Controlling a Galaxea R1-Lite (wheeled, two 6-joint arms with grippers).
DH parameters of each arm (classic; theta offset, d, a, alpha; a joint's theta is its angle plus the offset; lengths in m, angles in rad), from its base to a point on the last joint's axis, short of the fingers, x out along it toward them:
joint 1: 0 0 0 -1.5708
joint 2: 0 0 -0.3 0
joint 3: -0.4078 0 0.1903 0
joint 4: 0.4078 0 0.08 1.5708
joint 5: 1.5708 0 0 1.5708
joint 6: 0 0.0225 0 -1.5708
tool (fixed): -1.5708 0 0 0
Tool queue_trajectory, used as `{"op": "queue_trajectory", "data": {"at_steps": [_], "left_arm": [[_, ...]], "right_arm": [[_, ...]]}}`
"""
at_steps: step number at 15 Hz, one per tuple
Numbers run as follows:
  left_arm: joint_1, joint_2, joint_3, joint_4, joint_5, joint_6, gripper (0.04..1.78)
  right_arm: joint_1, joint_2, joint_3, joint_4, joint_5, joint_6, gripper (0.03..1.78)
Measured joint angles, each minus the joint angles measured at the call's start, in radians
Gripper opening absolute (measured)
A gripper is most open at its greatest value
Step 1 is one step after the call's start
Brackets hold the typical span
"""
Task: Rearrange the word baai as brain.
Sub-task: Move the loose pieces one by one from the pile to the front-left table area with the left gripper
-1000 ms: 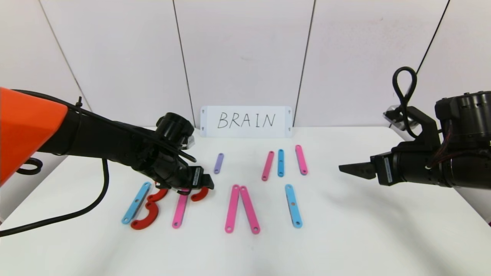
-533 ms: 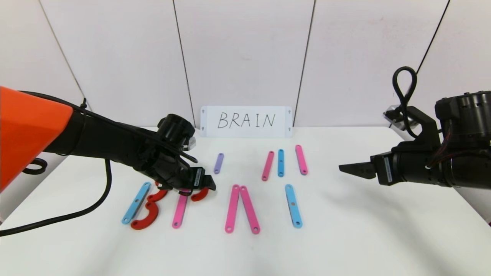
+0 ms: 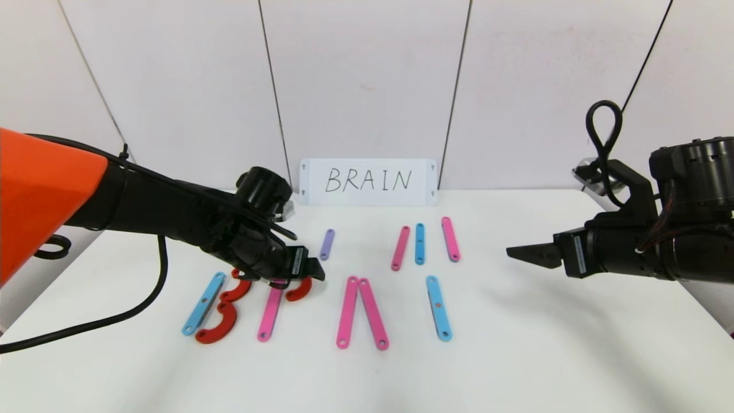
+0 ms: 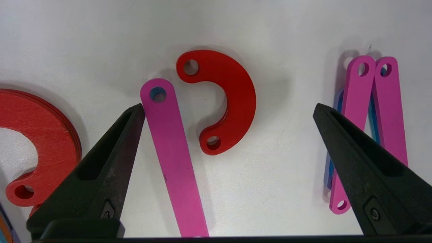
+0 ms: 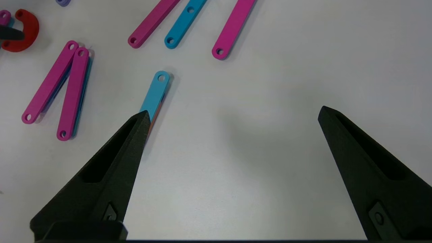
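Since a second ago the left gripper [image 4: 228,108], jaws apart, has stayed just above the red hook [image 4: 224,101] beside the pink bar [image 4: 170,152], suggesting R's bowl is placed.

Black arms, one with an orange shell

The left arm [image 3: 172,215] has an orange cover and trailing black cables; both claws end in pointed black fingers [image 4: 101,162] with small screws.
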Motion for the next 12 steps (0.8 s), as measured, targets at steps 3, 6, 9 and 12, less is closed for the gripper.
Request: {"op": "queue_trajectory", "data": {"at_steps": [3,6,9,12], "left_arm": [[-0.001,0.006,-0.023,0.001,-0.001,0.004,1.75],[-0.011,0.025,-0.088,0.002,0.012,0.009,1.75],[-0.028,0.068,-0.177,0.009,0.059,0.033,1.75],[-0.045,0.139,-0.281,0.016,0.127,0.068,1.75]], "right_arm": [[0.0,0.003,0.0,0.0,0.0,0.0,1.74],[0.0,0.005,0.0,0.0,0.0,0.0,1.74],[-0.001,0.006,-0.001,0.0,0.0,0.0,1.74],[-0.002,0.006,-0.002,0.0,0.0,0.0,1.74]]}}
